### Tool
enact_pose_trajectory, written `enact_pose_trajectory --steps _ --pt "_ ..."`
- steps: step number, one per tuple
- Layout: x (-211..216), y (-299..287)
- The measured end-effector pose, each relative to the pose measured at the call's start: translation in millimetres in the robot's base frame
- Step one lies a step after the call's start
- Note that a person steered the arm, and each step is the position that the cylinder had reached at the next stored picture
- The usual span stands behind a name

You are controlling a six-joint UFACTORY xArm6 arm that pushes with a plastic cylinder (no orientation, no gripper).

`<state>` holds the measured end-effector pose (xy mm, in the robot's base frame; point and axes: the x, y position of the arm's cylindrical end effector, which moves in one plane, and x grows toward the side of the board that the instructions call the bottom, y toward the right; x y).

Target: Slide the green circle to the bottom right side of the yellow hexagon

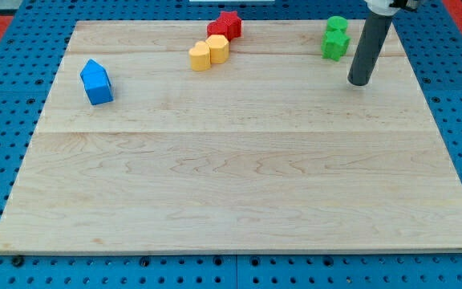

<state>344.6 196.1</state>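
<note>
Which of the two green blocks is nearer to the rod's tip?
The lower green block is nearer to my tip, which rests at its lower right. The green circle lies behind it, toward the view's top.

My tip (pixel 359 83) just right of green blocks (pixel 335 38), small gap btwn. Path left toward yellow blocks (pixel 208 53) open; red blocks (pixel 224 25) touching behind them. Blue block (pixel 96 82) far left, well apart.

Arm above rod cut off by view's top edge, upper part unseen. Green blocks (pixel 335 38) bunched together, individual shapes hard to separate. Red blocks (pixel 224 25) likewise merge, outlines unclear.
</note>
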Motion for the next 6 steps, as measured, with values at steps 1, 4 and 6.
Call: enact_pose_trajectory --steps 1,4,6 --pt "4 0" --pt "-96 105" --pt "-151 13"
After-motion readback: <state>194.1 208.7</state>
